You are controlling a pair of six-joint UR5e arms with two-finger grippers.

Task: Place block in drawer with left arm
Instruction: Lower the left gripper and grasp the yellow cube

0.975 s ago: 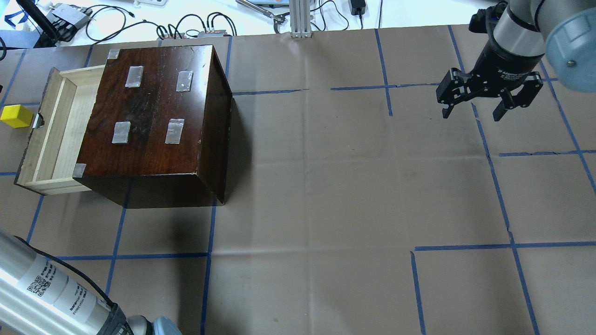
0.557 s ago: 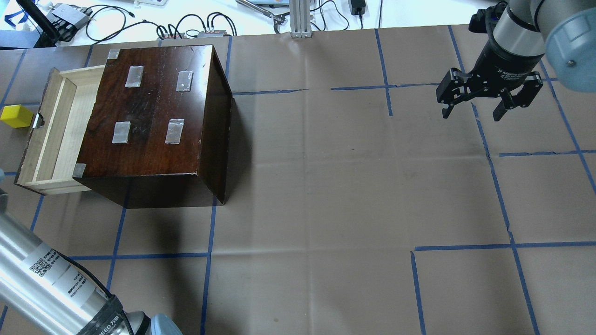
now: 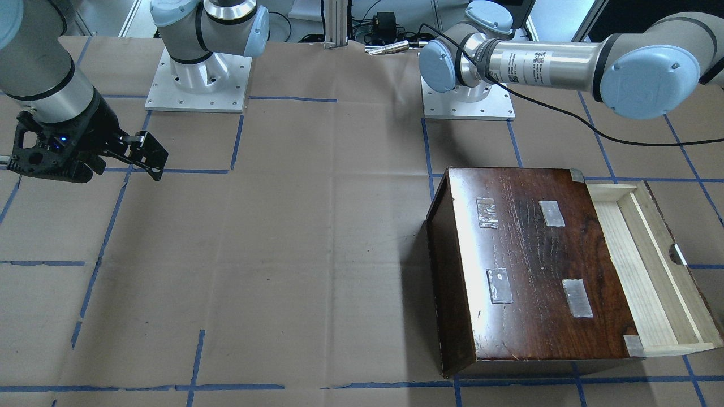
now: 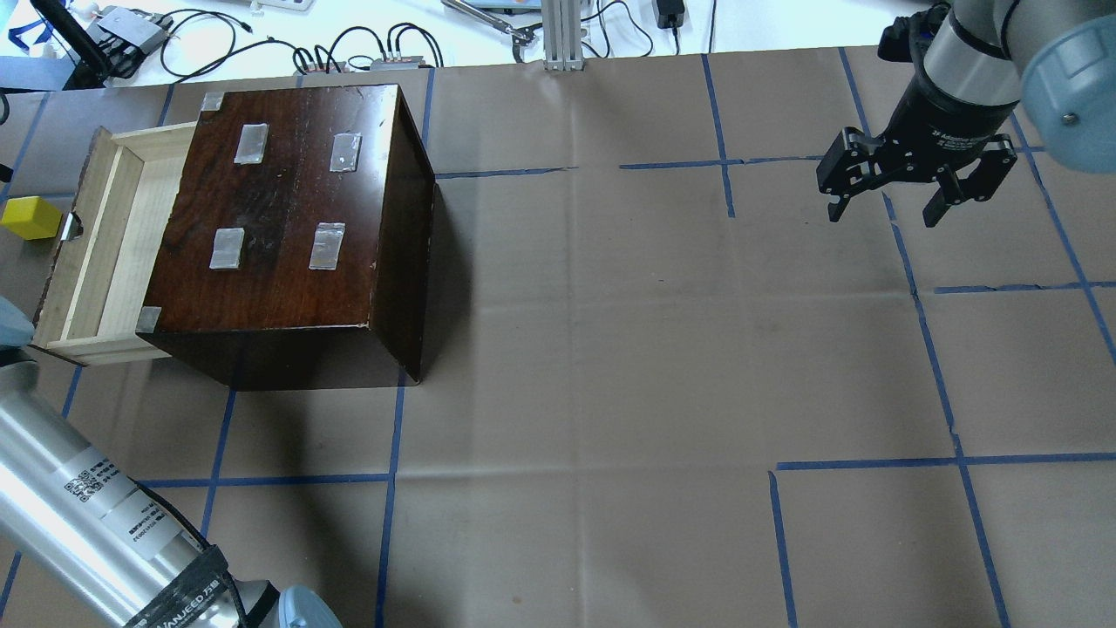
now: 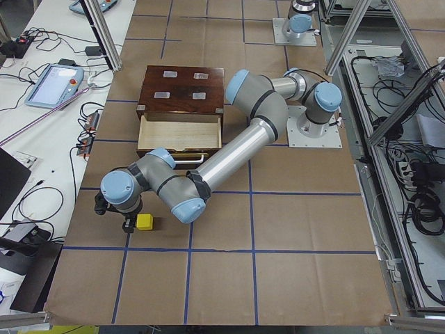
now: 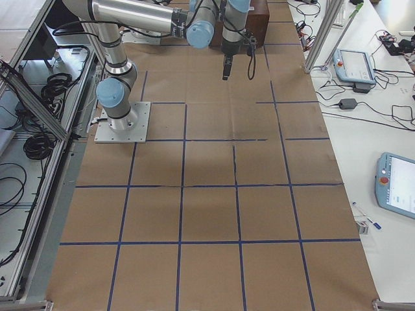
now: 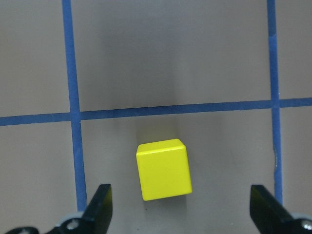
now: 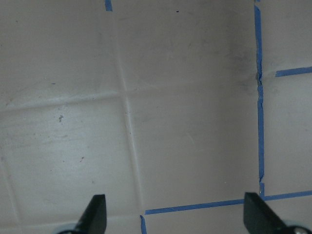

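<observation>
Brown paper (image 4: 610, 349) ruled with blue tape lines (image 4: 391, 488) covers the whole table. In the overhead view, the block (image 4: 30, 218) sits on the paper at the far left. It is outside the drawer (image 4: 131, 235), just beside the notched front at its 9 o'clock. The drawer stands pulled out of the dark box (image 4: 288, 218) toward 9 o'clock, and the part of its pale floor that shows holds nothing.

The left gripper (image 7: 181, 210) hangs over the block with its jaws spread wide and nothing between them. In the wrist view the cube lies between the two fingertips, a little toward 12 o'clock from the line joining them. How high the fingers are above it is hard to read; the side view suggests they are low and close.

Far off at 3 o'clock, the right gripper (image 4: 884, 215) also gapes empty over bare paper, out of the job.

The step in hand looks like the approach to the pick. The next move calls for a short nudge toward 12 o'clock in the wrist view, then a straight descent so the fingers straddle the cube, then a squeeze. After that comes a lift high enough to clear the drawer's front.
</observation>
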